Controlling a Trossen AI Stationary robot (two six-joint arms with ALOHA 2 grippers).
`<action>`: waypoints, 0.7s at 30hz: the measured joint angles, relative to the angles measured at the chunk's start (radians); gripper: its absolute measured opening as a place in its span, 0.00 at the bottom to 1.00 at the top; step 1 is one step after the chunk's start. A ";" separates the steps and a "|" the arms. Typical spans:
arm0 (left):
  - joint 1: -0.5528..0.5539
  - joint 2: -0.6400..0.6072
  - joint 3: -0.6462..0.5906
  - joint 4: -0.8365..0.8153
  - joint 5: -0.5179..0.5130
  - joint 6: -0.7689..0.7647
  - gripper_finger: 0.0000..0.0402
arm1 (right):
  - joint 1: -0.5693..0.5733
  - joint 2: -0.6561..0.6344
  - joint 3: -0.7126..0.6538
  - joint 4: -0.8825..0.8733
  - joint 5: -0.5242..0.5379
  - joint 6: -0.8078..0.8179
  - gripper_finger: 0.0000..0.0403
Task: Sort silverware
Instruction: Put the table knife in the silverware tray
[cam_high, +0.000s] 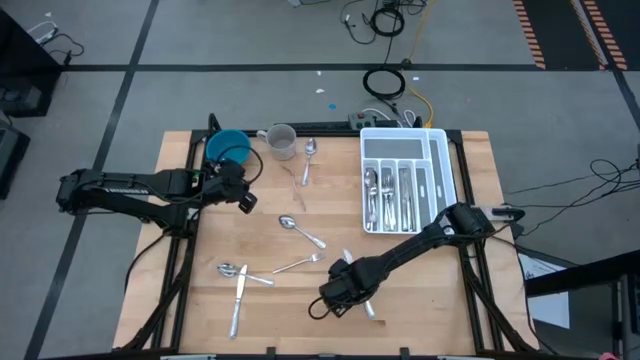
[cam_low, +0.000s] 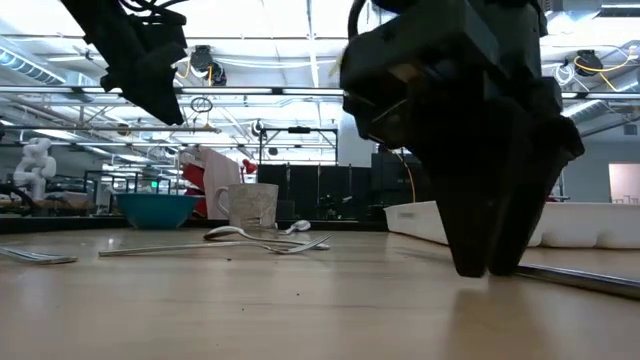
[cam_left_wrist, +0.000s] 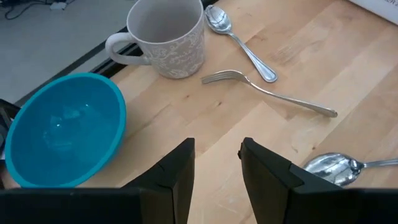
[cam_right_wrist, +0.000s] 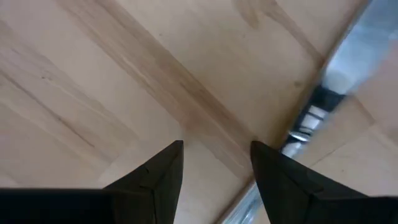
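From my station I saw the wooden table (cam_high: 420, 300) standing on a grey floor (cam_high: 250, 40) crossed by dark tape lines (cam_high: 130, 90). Orange-and-black hazard striping (cam_high: 535, 35) ran along the floor at the far right. Loose cables (cam_high: 385, 18) lay beyond the table, with a black coil (cam_high: 383, 82) and a yellow lead (cam_high: 420, 100) near its far edge. More cable (cam_high: 580, 185) trailed to the right. At table level I looked into a hall: ceiling trusses (cam_low: 250, 95), bright overhead light (cam_low: 270, 20), dark panels (cam_low: 300, 185) at the back, and a white figure (cam_low: 35, 165) far left.
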 joint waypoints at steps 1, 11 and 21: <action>0.000 0.000 0.000 0.000 0.000 0.000 0.34 | 0.002 -0.002 0.000 0.004 0.000 0.006 0.45; 0.000 0.000 0.000 0.000 -0.005 0.003 0.34 | 0.017 -0.058 0.000 -0.040 0.048 0.079 0.43; 0.000 0.000 0.000 0.000 -0.014 0.002 0.34 | 0.017 -0.050 -0.028 -0.117 0.058 0.080 0.43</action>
